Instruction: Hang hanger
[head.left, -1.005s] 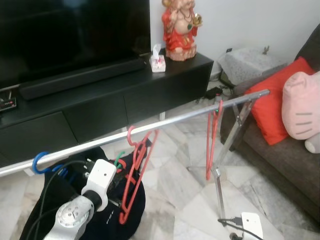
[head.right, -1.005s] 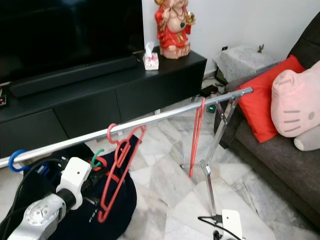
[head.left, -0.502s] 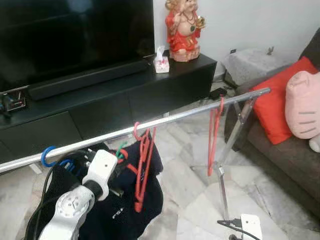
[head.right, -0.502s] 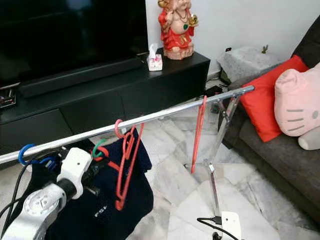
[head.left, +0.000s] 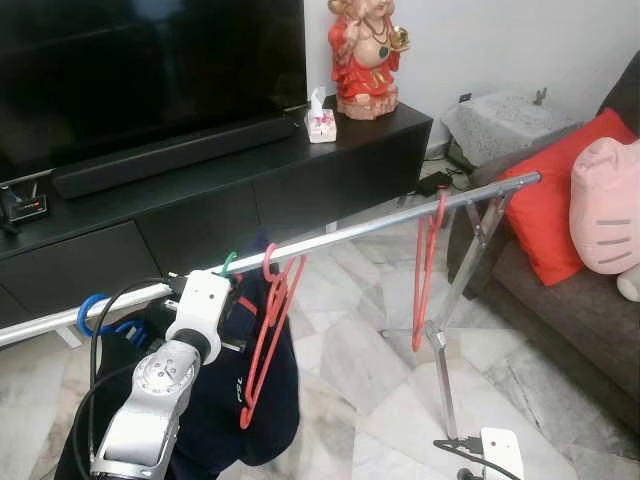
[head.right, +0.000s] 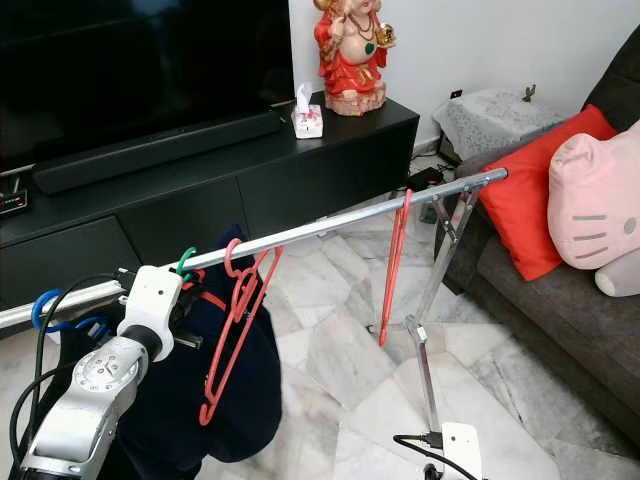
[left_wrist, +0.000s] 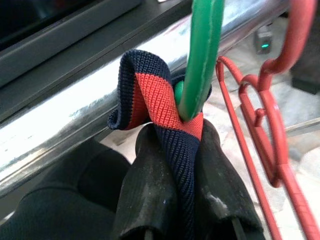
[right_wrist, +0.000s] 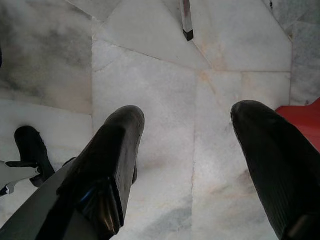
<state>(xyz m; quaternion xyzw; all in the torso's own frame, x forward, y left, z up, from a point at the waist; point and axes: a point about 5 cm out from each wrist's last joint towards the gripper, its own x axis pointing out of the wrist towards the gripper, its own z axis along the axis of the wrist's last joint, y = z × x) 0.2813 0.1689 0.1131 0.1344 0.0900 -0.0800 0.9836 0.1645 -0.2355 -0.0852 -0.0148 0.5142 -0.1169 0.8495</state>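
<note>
Left pincer (left_wrist: 172, 200): clamped on navy garment's collar (left_wrist: 150, 95), green hanger (left_wrist: 200, 55) hooked at rail (head.left: 380, 228). Risk: early release; hook slips, garment drops.

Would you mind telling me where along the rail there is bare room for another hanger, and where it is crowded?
The widest free stretch of the rail lies between the red hanger and the other red hanger near the sofa-side end. It is crowded at the green hanger, where the left gripper holds the navy garment right beside that first red hanger.
</note>
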